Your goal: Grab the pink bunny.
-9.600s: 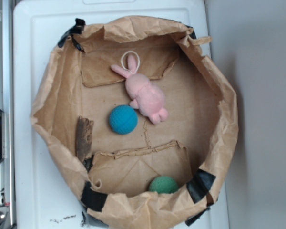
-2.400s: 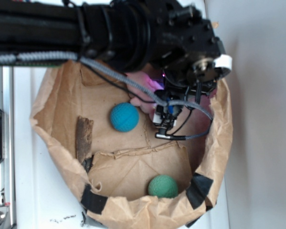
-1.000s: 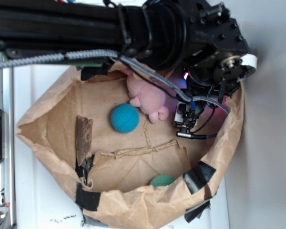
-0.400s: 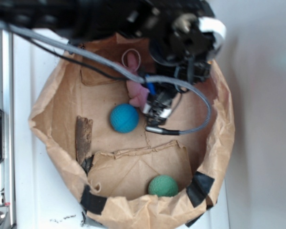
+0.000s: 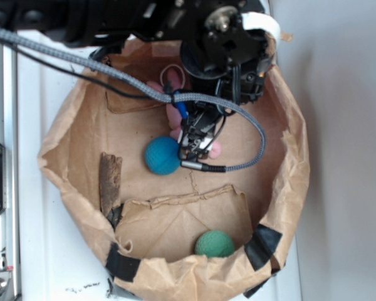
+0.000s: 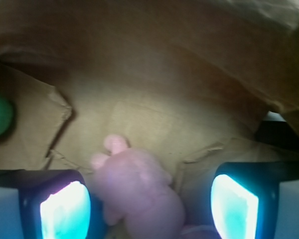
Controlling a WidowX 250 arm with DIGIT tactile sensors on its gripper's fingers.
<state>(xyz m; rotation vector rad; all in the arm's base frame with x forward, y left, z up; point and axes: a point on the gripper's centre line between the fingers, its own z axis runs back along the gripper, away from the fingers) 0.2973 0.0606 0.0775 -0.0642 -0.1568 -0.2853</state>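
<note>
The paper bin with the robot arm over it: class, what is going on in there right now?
A robot arm is reaching down into a brown paper bin to grab the pink bunny. The gripper is open, and in the wrist view the bunny lies between its two fingers, not yet pinched. From outside, the arm hides most of the bunny. A teal-blue ball sits just beside it, a green ball lies near the bin's front wall, and a strip of bark lies off to one side.
</note>
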